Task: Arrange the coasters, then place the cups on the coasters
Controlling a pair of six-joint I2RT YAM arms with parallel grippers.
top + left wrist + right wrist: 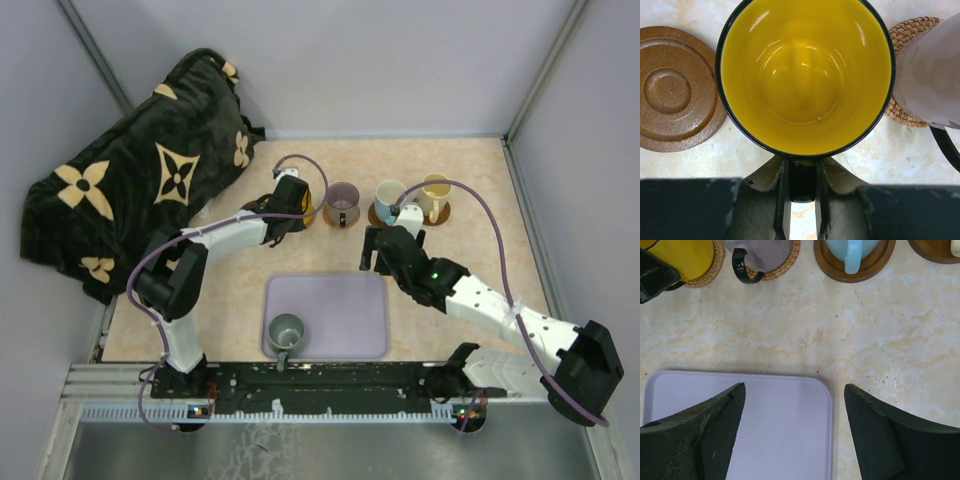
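The yellow cup (805, 75) stands at the left end of the row of cups along the far side of the table (880, 340), over a woven coaster (712, 265) whose edge shows beneath it; whether it rests there or is just clear of it cannot be told. The left gripper (802, 167) has its fingers nearly closed on the cup's dark handle (803, 187), one on each side. Just to the cup's left lies a brown wooden coaster (675, 90) with raised rings and nothing on it. Just to its right the mauve cup (342, 203) sits on a second woven coaster (782, 265). Next comes the light blue cup (852, 252) on a dark wooden coaster (840, 270), then the cream cup (435, 190) on its own brown disc (935, 252). The grey-green cup (286, 331) is apart from the rest, in the near left corner of the lavender tray (350, 300). The right gripper (795, 387) hangs over the tray's far edge with its fingers spread wide and nothing between them. A dark plush blanket (140, 190) with tan flower shapes is heaped at the far left.
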